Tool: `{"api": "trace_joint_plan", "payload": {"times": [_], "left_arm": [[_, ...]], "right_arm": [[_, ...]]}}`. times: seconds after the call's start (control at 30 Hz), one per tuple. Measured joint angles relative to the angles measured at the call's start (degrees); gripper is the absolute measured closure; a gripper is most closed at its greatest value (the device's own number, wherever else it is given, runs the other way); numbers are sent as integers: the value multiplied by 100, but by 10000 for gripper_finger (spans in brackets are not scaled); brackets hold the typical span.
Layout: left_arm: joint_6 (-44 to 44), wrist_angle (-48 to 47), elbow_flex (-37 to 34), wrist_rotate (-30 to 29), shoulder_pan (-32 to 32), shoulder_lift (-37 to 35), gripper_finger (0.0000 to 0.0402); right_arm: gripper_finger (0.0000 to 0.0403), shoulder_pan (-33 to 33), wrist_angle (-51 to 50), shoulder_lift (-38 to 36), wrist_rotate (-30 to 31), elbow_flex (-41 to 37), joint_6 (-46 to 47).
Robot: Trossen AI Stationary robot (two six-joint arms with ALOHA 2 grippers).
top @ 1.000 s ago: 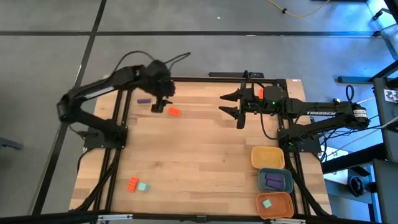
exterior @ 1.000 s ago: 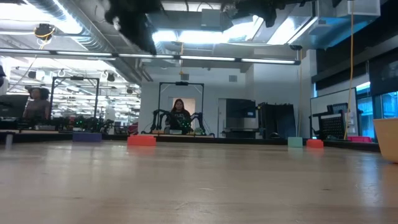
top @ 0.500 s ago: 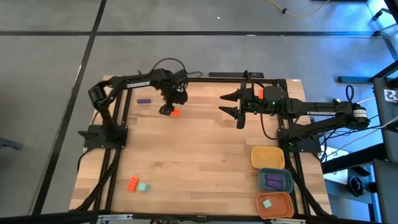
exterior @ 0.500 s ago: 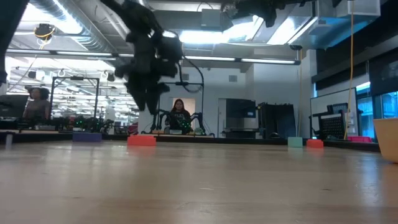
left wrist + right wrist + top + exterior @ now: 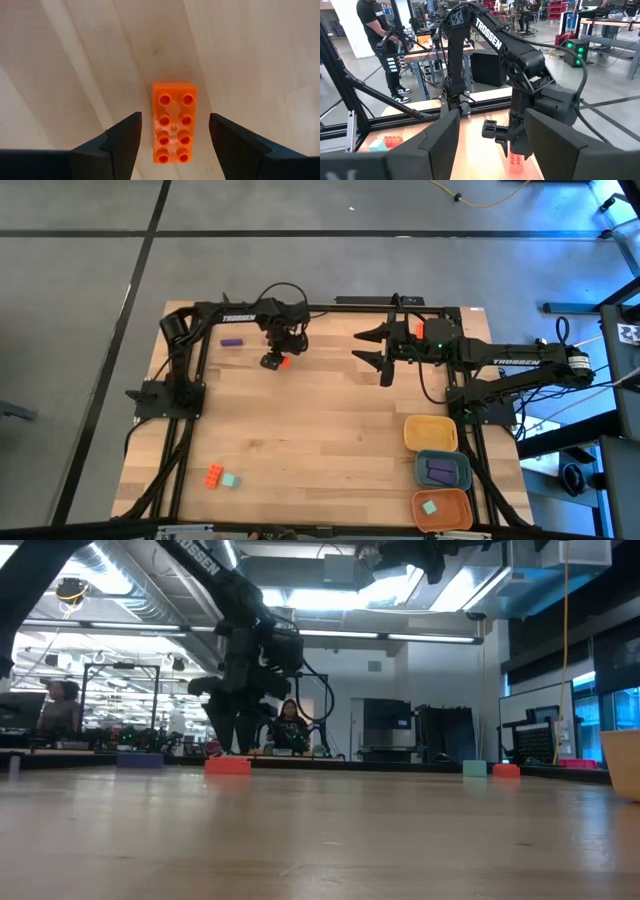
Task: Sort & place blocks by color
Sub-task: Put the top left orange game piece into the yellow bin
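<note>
Left gripper (image 5: 274, 361): reaching along the table's far edge, pointing straight down, fingers (image 5: 122, 142) spread wide, straddling the studded orange-red plastic bar block (image 5: 173, 122) without touching it.
Orange-red bar block position: lying flat on the wood near the far edge, left of centre (image 5: 282, 361); long axis running between the two fingers.
Right gripper (image 5: 378, 356): hovering high over the far centre of the table, forearm level, fingers parted and grasping nothing.
Other blocks: small purple bar (image 5: 232, 341) lying near the far left corner; a second orange-red block (image 5: 214, 475) sitting just beside a teal-green cube (image 5: 230, 480) near the front left.
Trays: rounded yellow tray (image 5: 430, 433), blue-grey tray (image 5: 443, 470) holding a purple block (image 5: 439, 471), orange tray (image 5: 443, 510) holding a teal-green block (image 5: 430, 507); all three lining up at the front right.
Surface: pale butcher-block wooden table (image 5: 330, 440), visible plank seams, faint grain streaks, matte finish.
Room: grey floor with dark seams; workshop beyond with ceiling strip lights, benches, a seated person (image 5: 289, 727) in the background, another person standing (image 5: 381, 35) by a far bench.
Block texture: glossy moulded plastic, two rows of four round studs.
</note>
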Motion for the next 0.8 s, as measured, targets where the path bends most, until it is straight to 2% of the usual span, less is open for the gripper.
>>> {"api": "trace_joint_plan", "payload": {"times": [0.67,0.8], "left_arm": [[-46,727,-738,-186,-17,80,178],[-44,742,-741,-186,-17,87,197]], "right_arm": [[176,0,-5,0,37,0,-2],[176,0,-5,0,37,0,-2]]}}
